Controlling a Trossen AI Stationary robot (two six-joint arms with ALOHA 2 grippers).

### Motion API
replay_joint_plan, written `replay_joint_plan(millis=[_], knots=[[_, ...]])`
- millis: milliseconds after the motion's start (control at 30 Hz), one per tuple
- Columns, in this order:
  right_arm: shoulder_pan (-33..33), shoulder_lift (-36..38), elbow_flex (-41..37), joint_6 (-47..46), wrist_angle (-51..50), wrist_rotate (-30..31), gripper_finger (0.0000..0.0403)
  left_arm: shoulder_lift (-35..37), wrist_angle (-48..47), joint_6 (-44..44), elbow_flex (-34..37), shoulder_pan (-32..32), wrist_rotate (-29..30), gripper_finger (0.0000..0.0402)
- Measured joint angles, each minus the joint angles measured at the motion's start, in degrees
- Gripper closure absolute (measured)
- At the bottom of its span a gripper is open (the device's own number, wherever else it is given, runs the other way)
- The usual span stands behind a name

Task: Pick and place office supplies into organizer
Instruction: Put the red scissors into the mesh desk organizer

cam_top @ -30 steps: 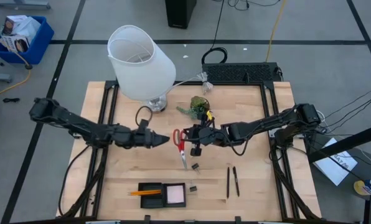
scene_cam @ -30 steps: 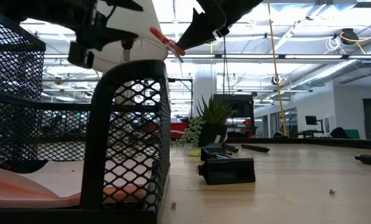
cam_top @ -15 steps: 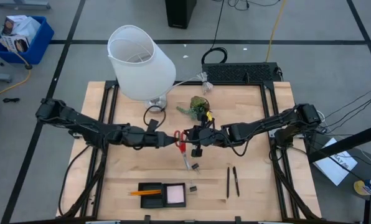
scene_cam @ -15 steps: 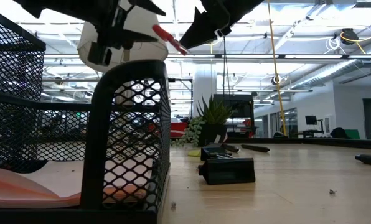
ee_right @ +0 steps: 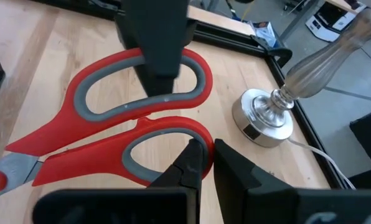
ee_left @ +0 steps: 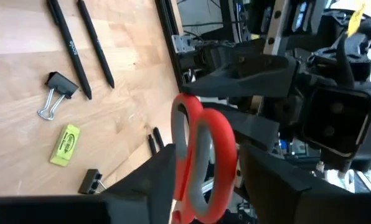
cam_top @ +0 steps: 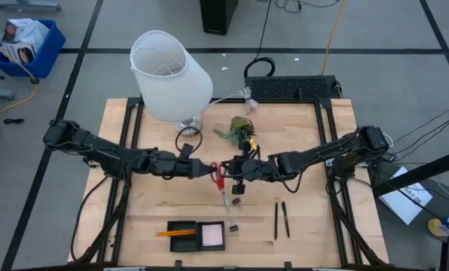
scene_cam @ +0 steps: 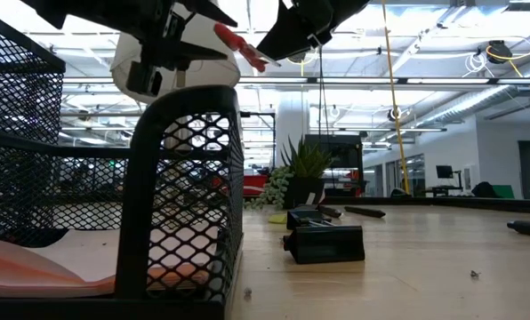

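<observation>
Gripping the red-handled scissors (cam_top: 218, 175) with the right gripper, the left still closing, above mid-table. Left gripper (cam_top: 206, 170): fingers (ee_left: 149, 180) closing around one handle loop; arm stretched low toward centre. Right gripper (cam_top: 229, 169): nearly closed, fingertips (ee_right: 195, 163) pinching the rim of the other loop, arm reaching in opposite. Blades point toward the front edge, probably off the wood. Organizer (cam_top: 197, 235) sits well in front of both grippers; black pens (cam_top: 280, 219) front-right.

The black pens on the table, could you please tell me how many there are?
4: two pens lie side by side on the table, right of the organizer, and two more lie farther back. More may be hidden.
</observation>
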State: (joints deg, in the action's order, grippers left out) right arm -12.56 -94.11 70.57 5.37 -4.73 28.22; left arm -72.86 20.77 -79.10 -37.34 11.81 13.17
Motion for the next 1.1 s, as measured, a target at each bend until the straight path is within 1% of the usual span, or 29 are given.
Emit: replay_joint_plan(millis=[67, 167, 233, 267, 400, 467, 600, 667, 767, 833, 933, 1000, 1033, 1100], knots=[[-0.07, 0.00, 0.00, 0.00, 0.23, 0.01, 0.0385, 0.00, -0.09, -0.10, 0.00, -0.20, -0.56, 0.0263], [-0.04, -0.06, 0.00, -0.21, 0.02, -0.07, 0.0383, 0.02, -1.04, -0.10, 0.00, -0.53, -1.27, 0.0320], [-0.04, -0.07, 0.00, -0.90, -0.33, 0.08, 0.0377, 0.02, -1.96, 0.49, 0.03, -0.85, -1.47, 0.0359], [-0.06, -0.07, 0.00, -1.74, -0.35, 0.24, 0.0372, 0.20, -1.96, 1.30, 0.04, -1.02, -1.76, 0.0371], [-0.04, 0.80, 0.00, -7.26, -0.20, 0.27, 0.0344, 0.68, -1.35, 1.93, 0.07, -1.62, -2.96, 0.0370], [-0.04, 1.49, 0.00, -9.38, -0.92, 0.15, 0.0333, 1.38, -1.37, 2.23, 0.07, -1.63, -3.84, 0.0362], [-0.04, 5.19, 0.00, -13.53, -6.26, -0.78, 0.0319, 2.53, -2.57, 3.23, 0.08, -1.61, -4.76, 0.0364], [-0.04, 7.54, -0.46, -13.40, -7.54, -1.60, 0.0316, 3.64, -2.41, 4.02, 0.15, -1.59, -4.81, 0.0368], [0.36, 11.91, -2.65, -11.92, -8.64, -0.96, 0.0315, 5.19, -3.92, 6.48, 0.06, -1.72, -4.80, 0.0368], [0.99, 15.31, -4.63, -11.80, -9.94, 0.58, 0.0315, 6.15, -4.30, 8.02, 0.07, -1.78, -5.23, 0.0368], [2.20, 20.28, -8.45, -12.00, -10.50, 4.13, 0.0315, 8.37, -6.47, 11.37, 0.07, -1.54, -7.72, 0.0368], [2.58, 23.66, -11.62, -12.02, -10.09, 6.24, 0.0315, 9.55, -7.33, 11.99, 0.07, -1.14, -8.76, 0.0363], [2.91, 25.23, -13.01, -12.02, -9.65, 6.47, 0.0315, 10.59, -8.61, 12.42, 0.08, -0.90, -9.26, 0.0360], [3.32, 28.29, -15.98, -12.07, -8.90, 6.41, 0.0318, 12.43, -8.22, 13.98, 0.15, -0.33, -10.98, 0.0359]])
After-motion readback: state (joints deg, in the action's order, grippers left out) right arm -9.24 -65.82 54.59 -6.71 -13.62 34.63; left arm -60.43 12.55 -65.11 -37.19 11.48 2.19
